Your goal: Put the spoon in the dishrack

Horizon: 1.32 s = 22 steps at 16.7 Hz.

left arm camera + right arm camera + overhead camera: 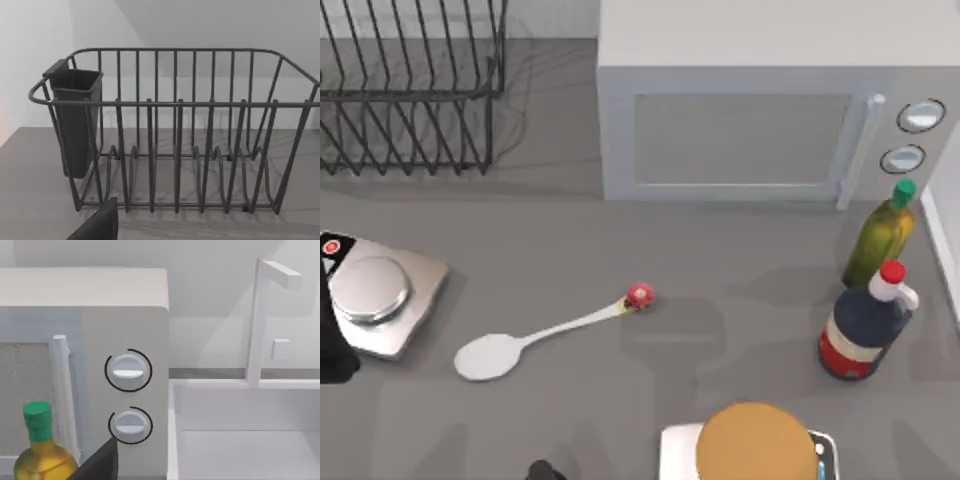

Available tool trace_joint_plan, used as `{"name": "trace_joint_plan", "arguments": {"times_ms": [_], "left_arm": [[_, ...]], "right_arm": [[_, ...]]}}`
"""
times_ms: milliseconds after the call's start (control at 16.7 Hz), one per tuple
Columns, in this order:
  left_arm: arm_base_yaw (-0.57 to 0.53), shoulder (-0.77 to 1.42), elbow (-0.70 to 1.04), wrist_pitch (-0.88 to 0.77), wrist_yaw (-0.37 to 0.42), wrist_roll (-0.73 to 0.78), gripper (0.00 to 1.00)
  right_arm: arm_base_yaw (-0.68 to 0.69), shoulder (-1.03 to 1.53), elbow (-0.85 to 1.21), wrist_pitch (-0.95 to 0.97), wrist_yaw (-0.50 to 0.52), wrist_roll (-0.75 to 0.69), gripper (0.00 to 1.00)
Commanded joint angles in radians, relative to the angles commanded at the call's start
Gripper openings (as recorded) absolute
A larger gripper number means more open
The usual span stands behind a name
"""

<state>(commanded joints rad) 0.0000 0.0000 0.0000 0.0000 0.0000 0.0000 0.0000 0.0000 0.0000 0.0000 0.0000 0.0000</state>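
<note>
While spoon [520, 338] lies on table, dishrack [410, 90] is cut off; grippers' state unclear.

White spoon [520, 345], its handle tipped by a red-pink knob with a dab of yellow. The dishrack [410, 90] was thin black bars, with a dark grey cup [75, 125] on it. Grey counter [720, 250], pale grey microwave [750, 120]. By the microwave, an olive-yellow bottle [882, 235] with a green cap, and a dark bottle [865, 325] banded red and white, red-capped. Silver scale [380, 295].
</note>
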Motion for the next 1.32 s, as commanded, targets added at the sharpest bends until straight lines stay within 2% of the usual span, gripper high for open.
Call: {"name": "trace_joint_plan", "arguments": {"times_ms": [300,600,840,1320], "left_arm": [[-0.035,0.049,0.059,-0.045,-0.003,0.035,1.0],[-0.16,0.305,0.339,-0.21,-0.022,0.159,1.0],[-0.277,0.657,0.631,-0.39,-0.035,0.271,1.0],[-0.492,1.531,1.234,-0.825,-0.023,0.466,1.0]], "right_arm": [[0.0,0.0,0.0,0.0,0.0,0.0,1.0],[0.0,0.0,0.0,0.0,0.0,0.0,1.0],[0.0,0.0,0.0,0.0,0.0,0.0,1.0],[0.0,0.0,0.0,0.0,0.0,0.0,1.0]]}}
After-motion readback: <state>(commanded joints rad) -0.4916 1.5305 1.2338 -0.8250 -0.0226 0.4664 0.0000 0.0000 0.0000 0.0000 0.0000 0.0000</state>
